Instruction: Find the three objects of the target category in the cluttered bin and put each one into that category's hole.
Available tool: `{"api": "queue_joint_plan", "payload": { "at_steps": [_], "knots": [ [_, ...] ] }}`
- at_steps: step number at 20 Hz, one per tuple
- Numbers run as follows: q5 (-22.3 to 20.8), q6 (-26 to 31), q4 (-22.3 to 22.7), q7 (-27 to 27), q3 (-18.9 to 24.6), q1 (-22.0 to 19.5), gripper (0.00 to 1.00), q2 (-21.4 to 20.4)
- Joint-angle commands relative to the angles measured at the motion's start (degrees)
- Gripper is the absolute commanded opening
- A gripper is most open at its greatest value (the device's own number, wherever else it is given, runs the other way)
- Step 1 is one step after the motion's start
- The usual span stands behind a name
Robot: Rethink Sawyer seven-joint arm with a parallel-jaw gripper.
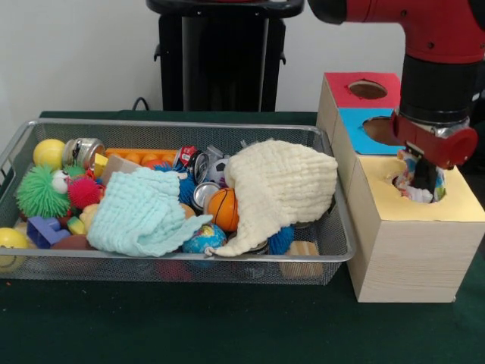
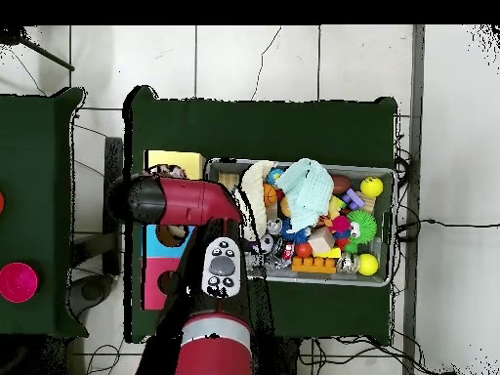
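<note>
My gripper (image 1: 422,180) hangs over the round hole (image 1: 436,189) of the yellow-topped wooden box (image 1: 409,243), at the right of the wire-mesh bin (image 1: 189,124). It is shut on a white polka-dot cloth (image 1: 410,168), which bunches around the fingers and hangs down into the hole. No other polka-dot cloth shows among the bin's clutter. In the overhead view my arm (image 2: 186,200) covers the gripper and most of the yellow box (image 2: 174,162); the bin (image 2: 387,178) lies to its right.
The blue-topped box (image 1: 356,133) and the red-topped box (image 1: 345,87) stand behind the yellow one. The bin holds a cream cloth (image 1: 284,186), a pale blue cloth (image 1: 140,216), a small basketball (image 1: 223,209), a green spiky ball (image 1: 38,191), yellow balls, cans and blocks.
</note>
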Motion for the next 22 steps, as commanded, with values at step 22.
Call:
{"api": "queue_joint_plan", "payload": {
  "at_steps": [22],
  "knots": [
    [-3.73,-3.09,-7.19,3.35,-4.64,3.35,0.00,21.38]
  ]
}}
